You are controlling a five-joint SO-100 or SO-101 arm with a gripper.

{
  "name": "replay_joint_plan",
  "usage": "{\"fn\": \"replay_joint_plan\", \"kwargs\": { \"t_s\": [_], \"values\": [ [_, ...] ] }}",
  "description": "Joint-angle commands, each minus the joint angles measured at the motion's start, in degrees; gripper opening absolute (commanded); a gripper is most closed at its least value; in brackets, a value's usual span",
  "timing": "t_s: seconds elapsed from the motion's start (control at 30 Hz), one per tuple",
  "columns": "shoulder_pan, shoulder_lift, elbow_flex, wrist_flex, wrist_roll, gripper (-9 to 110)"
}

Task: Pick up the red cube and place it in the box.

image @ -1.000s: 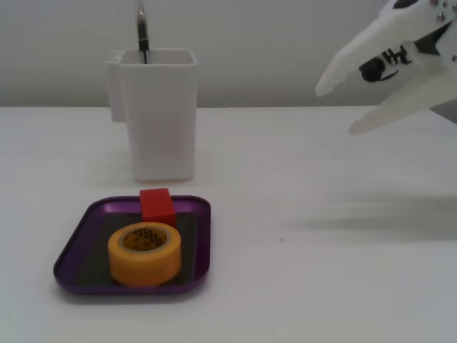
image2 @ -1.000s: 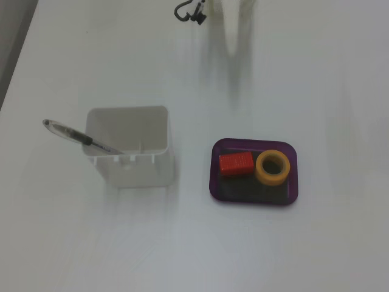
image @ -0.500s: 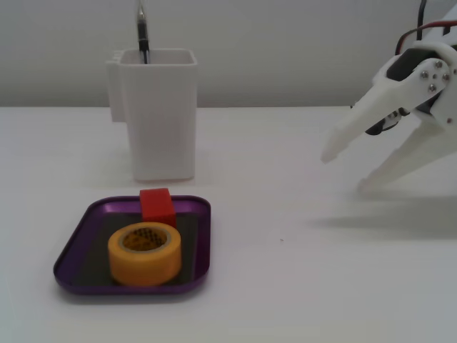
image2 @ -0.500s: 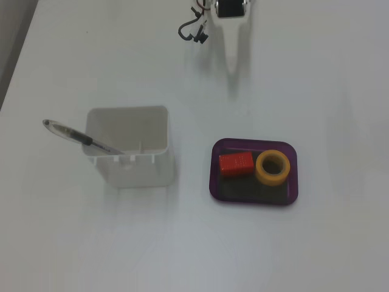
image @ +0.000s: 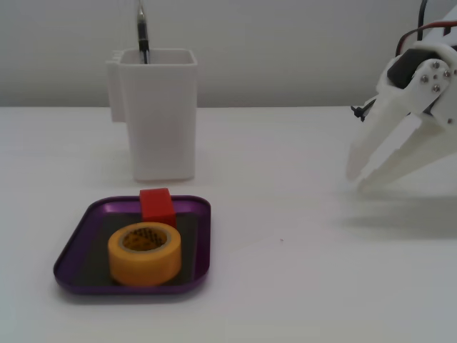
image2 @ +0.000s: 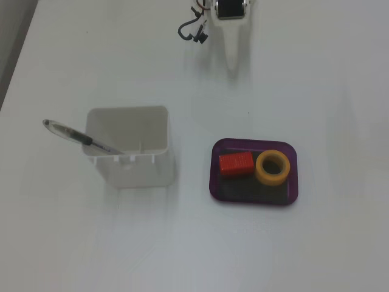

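The red cube (image: pixel 156 204) lies inside the purple box (image: pixel 78 246), at its back edge, touching the yellow tape roll (image: pixel 145 253) in front of it. In the other fixed view the cube (image2: pixel 236 163) lies in the left half of the box (image2: pixel 216 182), with the tape roll (image2: pixel 272 167) to its right. My white gripper (image: pixel 358 180) hangs low over the table far to the right of the box. Its two fingers meet at the tips and hold nothing. From above, the gripper (image2: pixel 232 68) shows as one narrow point, well behind the box.
A tall white square container (image: pixel 160 114) with a pen (image: pixel 142 32) in it stands just behind the box; from above the container (image2: pixel 129 149) is left of the box. Loose cable (image2: pixel 193 30) hangs by the arm.
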Motion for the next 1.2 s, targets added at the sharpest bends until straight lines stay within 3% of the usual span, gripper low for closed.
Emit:
{"fn": "replay_joint_plan", "kwargs": {
  "t_s": [0.0,1.17],
  "values": [
    [0.35,5.1,0.7,-0.79,-0.09,0],
    [0.26,5.36,0.97,-1.41,0.79,0]
  ]
}}
